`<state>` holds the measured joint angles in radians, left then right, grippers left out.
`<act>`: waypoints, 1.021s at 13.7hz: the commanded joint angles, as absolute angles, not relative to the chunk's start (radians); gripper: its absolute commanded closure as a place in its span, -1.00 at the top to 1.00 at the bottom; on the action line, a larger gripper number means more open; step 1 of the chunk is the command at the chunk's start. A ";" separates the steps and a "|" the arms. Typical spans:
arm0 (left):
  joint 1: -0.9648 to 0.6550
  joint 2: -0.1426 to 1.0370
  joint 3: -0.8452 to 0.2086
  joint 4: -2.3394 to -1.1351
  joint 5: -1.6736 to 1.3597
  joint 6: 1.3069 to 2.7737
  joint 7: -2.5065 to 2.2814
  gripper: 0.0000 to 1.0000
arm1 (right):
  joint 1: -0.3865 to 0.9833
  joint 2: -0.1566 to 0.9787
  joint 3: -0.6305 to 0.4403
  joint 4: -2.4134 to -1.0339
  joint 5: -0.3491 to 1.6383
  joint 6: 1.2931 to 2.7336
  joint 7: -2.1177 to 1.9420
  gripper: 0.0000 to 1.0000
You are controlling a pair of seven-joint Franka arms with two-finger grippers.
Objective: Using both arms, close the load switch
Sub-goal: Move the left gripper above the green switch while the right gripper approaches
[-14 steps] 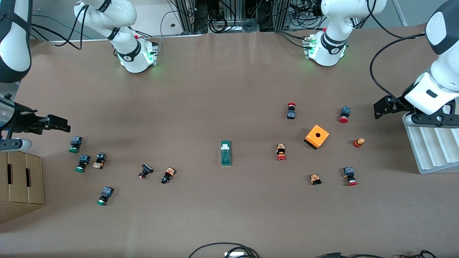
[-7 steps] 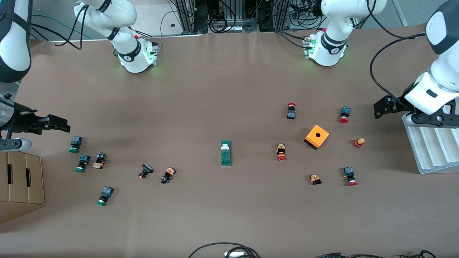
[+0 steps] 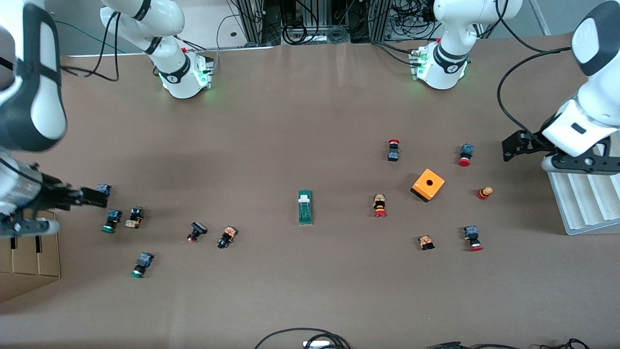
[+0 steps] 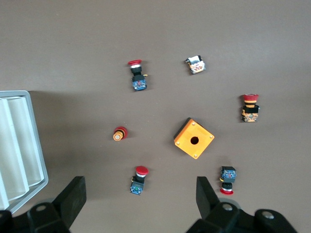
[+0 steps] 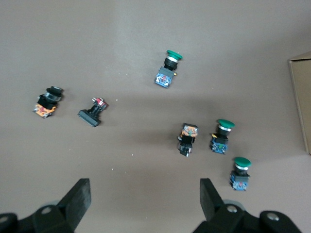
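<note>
The load switch (image 3: 305,207), a narrow dark-green block with a white piece at the end toward the robots' bases, lies alone at the middle of the table; neither wrist view shows it. My right gripper (image 3: 93,197) hangs open and empty over the group of green-capped push buttons (image 3: 111,220) at the right arm's end, well away from the switch. In the right wrist view the right gripper (image 5: 144,191) has bare table between its fingers. My left gripper (image 3: 509,147) is open and empty over the table beside the white ribbed tray (image 3: 581,206). The left gripper (image 4: 140,190) looks down on a red push button (image 4: 138,179).
An orange box with a hole (image 3: 428,184) and several red-capped buttons (image 3: 379,205) lie toward the left arm's end. More small buttons (image 3: 226,236) lie toward the right arm's end. A cardboard box (image 3: 29,252) stands at that end's table edge. Cables (image 3: 310,339) lie at the near edge.
The right arm has swung, and its gripper now stands over the green-capped buttons, partly covering one. The left arm has shifted slightly. The load switch has not moved.
</note>
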<state>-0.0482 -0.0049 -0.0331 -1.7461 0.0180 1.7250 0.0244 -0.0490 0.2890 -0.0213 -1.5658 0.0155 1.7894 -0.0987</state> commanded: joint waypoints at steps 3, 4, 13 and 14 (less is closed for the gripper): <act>-0.064 0.020 -0.051 -1.729 0.011 1.680 0.008 1.00 | 0.049 0.396 -0.032 -1.533 0.012 1.831 -0.039 1.00; -0.071 0.023 -0.057 -1.729 0.008 1.681 -0.003 1.00 | 0.055 0.394 -0.031 -1.529 -0.003 1.844 -0.028 1.00; -0.152 0.090 -0.120 -1.666 0.021 1.710 -0.208 0.98 | 0.057 0.417 -0.029 -1.522 0.011 1.887 -0.023 1.00; -0.182 0.091 -0.132 -1.669 0.021 1.726 -0.295 0.98 | 0.057 0.410 -0.028 -1.522 0.011 1.882 -0.029 1.00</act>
